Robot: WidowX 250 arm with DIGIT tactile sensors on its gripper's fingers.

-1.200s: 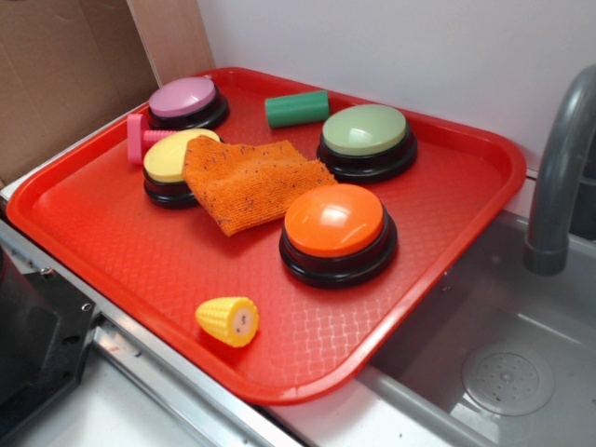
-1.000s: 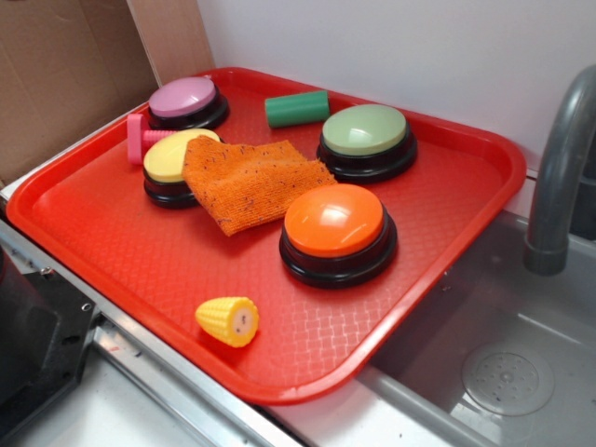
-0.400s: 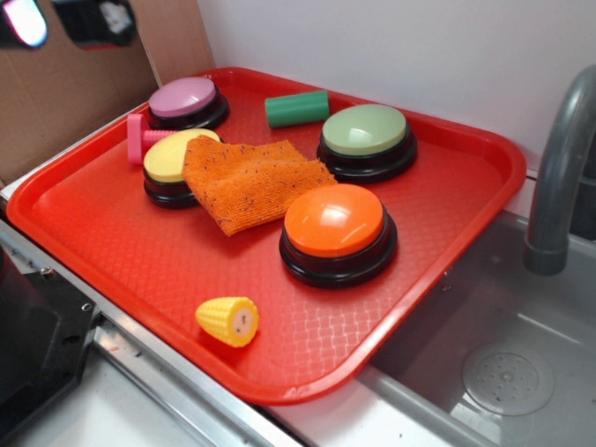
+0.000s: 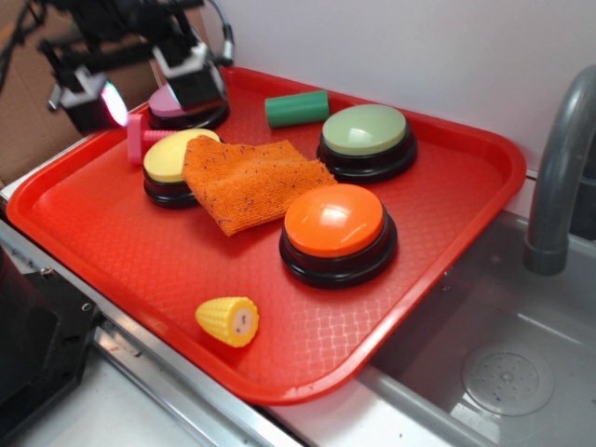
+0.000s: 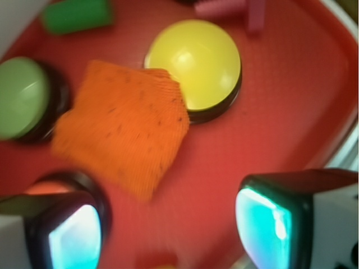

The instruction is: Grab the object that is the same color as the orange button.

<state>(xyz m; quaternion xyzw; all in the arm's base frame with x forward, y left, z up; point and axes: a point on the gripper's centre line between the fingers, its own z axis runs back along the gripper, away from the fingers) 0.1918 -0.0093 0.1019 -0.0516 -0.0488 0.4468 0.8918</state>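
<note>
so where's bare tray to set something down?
Free: the near-left tray floor, bordered by the yellow button, cloth and corn; also the right corner past the orange button. Crowded: the back, around the pink button, the green button and the gripper.

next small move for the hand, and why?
Probably shift the hand toward the orange cloth and descend. The hand is open, above the tray's back-left corner near the pink button; the cloth lies untouched, overlapping the yellow button.
</note>
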